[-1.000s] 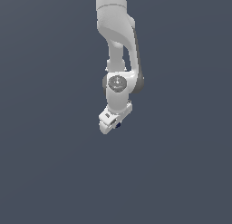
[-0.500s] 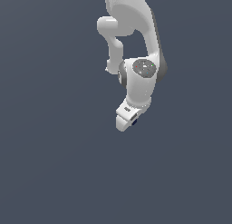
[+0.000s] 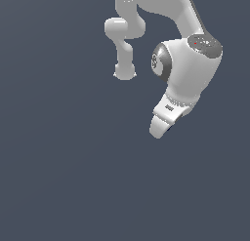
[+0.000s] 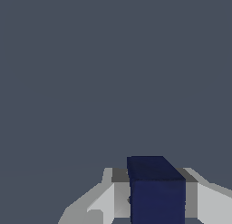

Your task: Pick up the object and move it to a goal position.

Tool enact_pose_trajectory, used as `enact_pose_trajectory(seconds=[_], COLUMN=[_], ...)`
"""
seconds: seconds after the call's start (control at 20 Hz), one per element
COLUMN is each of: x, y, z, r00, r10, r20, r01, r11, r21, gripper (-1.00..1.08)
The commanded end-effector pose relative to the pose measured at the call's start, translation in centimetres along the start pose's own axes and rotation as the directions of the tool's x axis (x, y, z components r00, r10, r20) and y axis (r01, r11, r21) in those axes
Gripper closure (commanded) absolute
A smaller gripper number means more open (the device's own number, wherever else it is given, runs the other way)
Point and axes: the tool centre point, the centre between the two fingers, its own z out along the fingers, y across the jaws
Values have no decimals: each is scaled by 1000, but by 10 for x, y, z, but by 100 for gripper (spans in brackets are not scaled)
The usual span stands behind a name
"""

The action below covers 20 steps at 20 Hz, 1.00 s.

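Exterior view, left to right: plain grey backdrop, then the white arm (image 3: 185,64) on the exterior view's right side, bent downward, with the pincer (image 3: 159,129) at its low end. Only the near finger showed there, so no grip read from that angle. Wrist view: 1 dark navy cube (image 4: 156,191) sat between the pale fingers (image 4: 106,200), pincer clenched on it.
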Motion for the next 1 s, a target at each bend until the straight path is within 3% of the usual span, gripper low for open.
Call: enact_pose_trajectory(seconds=[0.0, 0.45, 0.95], x=[16, 57, 74], y=[-6, -20, -25], z=[-17, -58, -73], r00=[1000, 1000, 1000], r10=[1, 2, 1], r20=[1, 1, 1], r01=[-1, -2, -1], r11=[1000, 1000, 1000], r21=[1, 1, 0], gripper=[108, 108, 108])
